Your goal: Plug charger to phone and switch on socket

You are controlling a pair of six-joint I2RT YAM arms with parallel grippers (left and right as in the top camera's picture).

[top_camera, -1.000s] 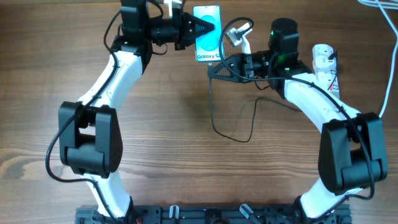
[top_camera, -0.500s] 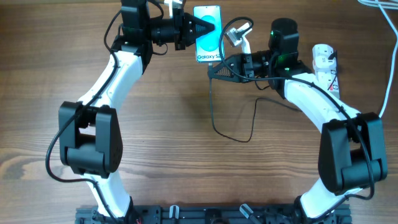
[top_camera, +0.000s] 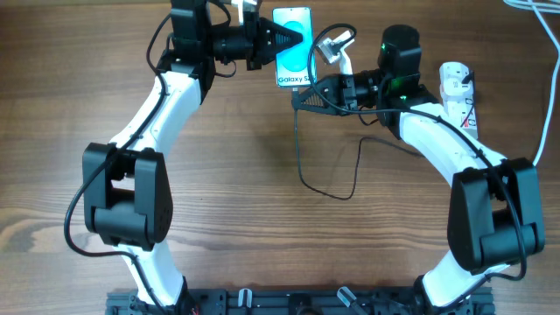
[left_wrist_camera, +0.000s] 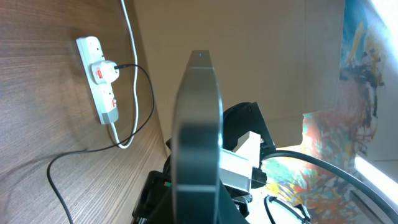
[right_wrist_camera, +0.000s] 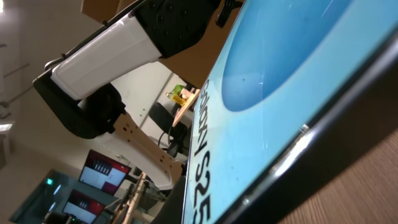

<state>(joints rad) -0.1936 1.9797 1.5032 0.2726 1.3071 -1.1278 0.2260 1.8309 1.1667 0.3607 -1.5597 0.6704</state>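
**Insertion step in hand**

Nearest the base, we see the charger (top_camera: 299,149) lying in a loose loop on the table (top_camera: 219,219). One run rises to the right gripper (top_camera: 300,101) and the other trails right toward the socket (top_camera: 455,87). That gripper sits just beside the near short end of the phone (top_camera: 296,61). Its jaws are pinched on the connector.

We judge the plugging step to be in hand and unfinished. The right wrist view is filled on its right side by the cyan screen and its dark edge, with no connector showing. The next move calls for lining the tip up with the port on that short end. A straight push along the phone's length would follow, with the left arm bracing.

Further out, the phone is held screen up, its long axis running away from the base and its lettered end toward the base. The left gripper (top_camera: 284,39) has its jaws closed on the phone's left long edge. The socket's switch comes after.
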